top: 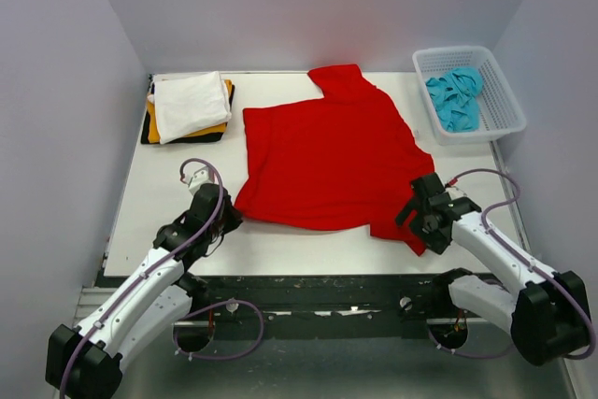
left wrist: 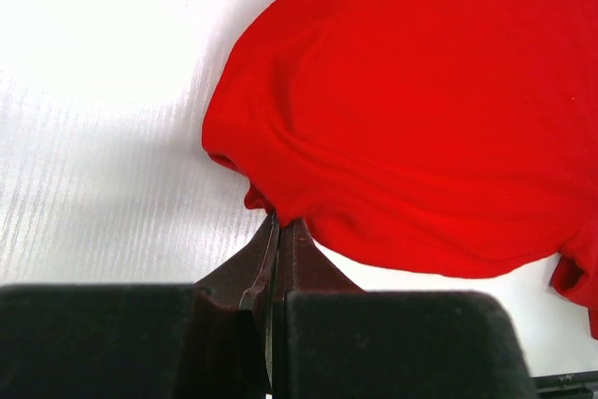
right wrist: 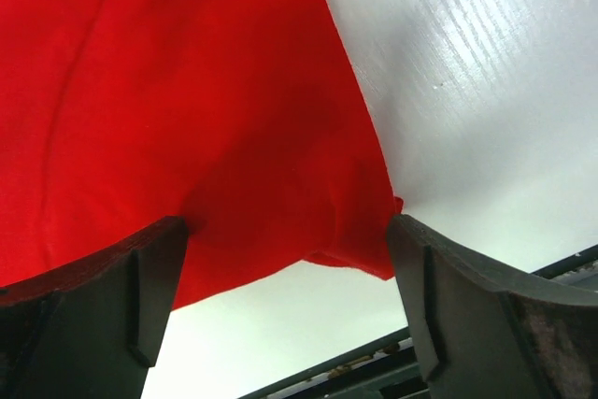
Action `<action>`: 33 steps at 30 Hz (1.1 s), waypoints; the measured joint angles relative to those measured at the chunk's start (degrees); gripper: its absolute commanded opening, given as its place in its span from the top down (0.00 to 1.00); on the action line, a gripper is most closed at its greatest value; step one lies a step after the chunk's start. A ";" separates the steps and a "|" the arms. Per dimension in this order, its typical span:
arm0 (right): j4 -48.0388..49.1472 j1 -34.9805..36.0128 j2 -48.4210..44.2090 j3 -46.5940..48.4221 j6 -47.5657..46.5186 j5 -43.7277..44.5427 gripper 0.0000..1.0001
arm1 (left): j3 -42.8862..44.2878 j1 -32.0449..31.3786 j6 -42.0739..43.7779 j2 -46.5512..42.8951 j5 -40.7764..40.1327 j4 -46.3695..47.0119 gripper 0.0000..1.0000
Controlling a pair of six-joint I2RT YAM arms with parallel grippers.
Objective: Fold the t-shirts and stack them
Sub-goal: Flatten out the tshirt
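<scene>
A bright red t-shirt (top: 327,151) lies spread on the white table, one sleeve pointing to the back. My left gripper (top: 230,219) is shut on its near left corner, seen pinched at the fingertips in the left wrist view (left wrist: 277,220). My right gripper (top: 418,227) is open, its two fingers set either side of the shirt's near right corner (right wrist: 360,240). A folded stack, with a white t-shirt (top: 190,103) on top of an orange t-shirt (top: 222,128) and a black t-shirt (top: 148,135), sits at the back left. A turquoise t-shirt (top: 455,96) lies bunched in the basket.
The white plastic lattice basket (top: 500,114) stands at the back right. The table's dark front rail (top: 308,287) runs just near the shirt's hem. Grey walls close in the left, back and right sides.
</scene>
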 measured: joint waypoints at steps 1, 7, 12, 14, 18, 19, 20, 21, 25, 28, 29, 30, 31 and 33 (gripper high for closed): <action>0.07 0.13 1.09 -0.02 0.00 0.02 0.20 | 0.11 0.00 0.20 0.00 -0.15 -0.02 1.00; 2.73 0.83 2.97 -0.90 -2.03 -3.28 0.99 | 0.35 0.00 0.68 0.02 -1.01 0.00 1.00; 3.08 0.83 1.51 3.50 -4.48 -7.80 0.99 | 0.61 0.07 0.85 -0.07 -1.68 0.00 1.00; 4.35 0.83 2.58 7.58 -5.51 -9.27 0.99 | 0.61 0.13 0.87 -0.28 -1.84 0.00 1.00; 8.74 0.85 8.24 14.27 -6.93 -9.55 0.84 | 0.61 0.39 0.87 -0.59 -1.88 0.00 1.00; 10.01 0.85 10.36 15.56 -7.17 -9.11 0.82 | 0.61 0.46 0.90 -0.57 -1.90 0.02 1.00; 11.15 0.81 12.79 16.87 -7.58 -8.61 0.81 | 0.61 0.50 0.90 -0.57 -1.90 0.02 1.00; 12.28 0.74 15.39 18.16 -7.93 -8.13 0.81 | 0.61 0.57 0.92 -0.55 -1.90 0.02 1.00; 17.25 -0.61 28.87 25.46 -9.84 -7.72 0.47 | 0.61 1.05 1.09 0.13 -1.86 0.37 1.00; 19.02 -1.81 38.47 32.13 -11.65 -7.30 0.25 | 0.61 1.33 1.25 1.14 -1.81 0.44 1.00; 19.32 -2.01 40.59 33.90 -12.13 -7.19 0.21 | 0.61 1.49 1.27 1.33 -1.79 0.44 1.00; 19.54 -2.19 41.92 35.15 -12.94 -6.99 0.19 | 0.61 1.60 1.29 1.42 -1.77 0.44 1.00; 19.67 -2.36 42.27 35.78 -13.79 -6.71 0.17 | 0.61 1.68 1.31 1.42 -1.77 0.44 1.00; 19.61 -2.38 41.16 35.85 -15.93 -5.60 0.17 | 0.61 1.77 1.36 1.42 -1.75 0.46 1.00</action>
